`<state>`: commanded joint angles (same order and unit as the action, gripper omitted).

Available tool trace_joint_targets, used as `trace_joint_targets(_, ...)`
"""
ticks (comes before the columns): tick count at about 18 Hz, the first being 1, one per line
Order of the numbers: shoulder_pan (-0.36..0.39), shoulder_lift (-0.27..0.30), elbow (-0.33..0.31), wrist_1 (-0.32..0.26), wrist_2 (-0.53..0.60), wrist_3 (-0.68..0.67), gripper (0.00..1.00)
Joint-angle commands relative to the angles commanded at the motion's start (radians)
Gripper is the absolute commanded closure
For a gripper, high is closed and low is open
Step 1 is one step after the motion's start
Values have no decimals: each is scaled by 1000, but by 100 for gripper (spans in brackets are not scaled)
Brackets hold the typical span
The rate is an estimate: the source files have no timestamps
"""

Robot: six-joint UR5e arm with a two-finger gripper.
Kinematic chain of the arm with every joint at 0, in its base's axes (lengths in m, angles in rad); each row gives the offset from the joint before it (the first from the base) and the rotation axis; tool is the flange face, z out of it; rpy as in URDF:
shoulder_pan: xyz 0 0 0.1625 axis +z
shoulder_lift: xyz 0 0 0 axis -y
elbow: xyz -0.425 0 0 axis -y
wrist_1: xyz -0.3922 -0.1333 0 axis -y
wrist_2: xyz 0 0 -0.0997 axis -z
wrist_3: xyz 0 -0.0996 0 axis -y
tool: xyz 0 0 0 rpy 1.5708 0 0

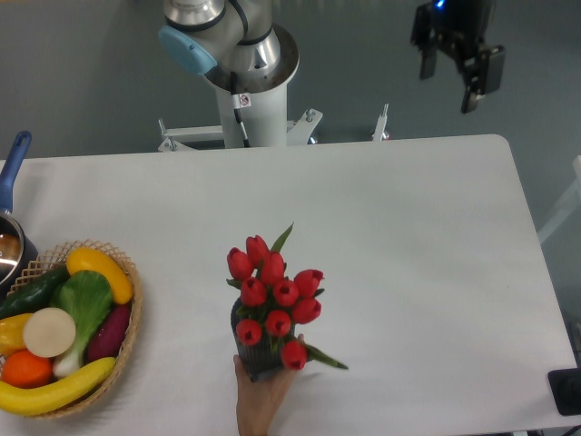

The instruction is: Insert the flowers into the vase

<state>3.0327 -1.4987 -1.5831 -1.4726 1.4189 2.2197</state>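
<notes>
Evidently the flowers point(274, 295) stand in the vase point(257, 355); nothing seems left. The gripper point(452, 62) hangs far right, fingers apart, empty. A hand point(261, 400) touches the vase.

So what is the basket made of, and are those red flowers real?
The basket looks like woven wicker: tan strands crisscross along its rim. The flowers seem fake, probably plastic or foam, since the buds are evenly red, smooth and slightly shiny, but I can't be sure. The vase looks like dark grey matte plastic or ceramic with fine ribs.
</notes>
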Motion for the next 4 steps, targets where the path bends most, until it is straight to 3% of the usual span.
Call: trace_joint_targets(4,-2,6,-11,5,-2,-2,0)
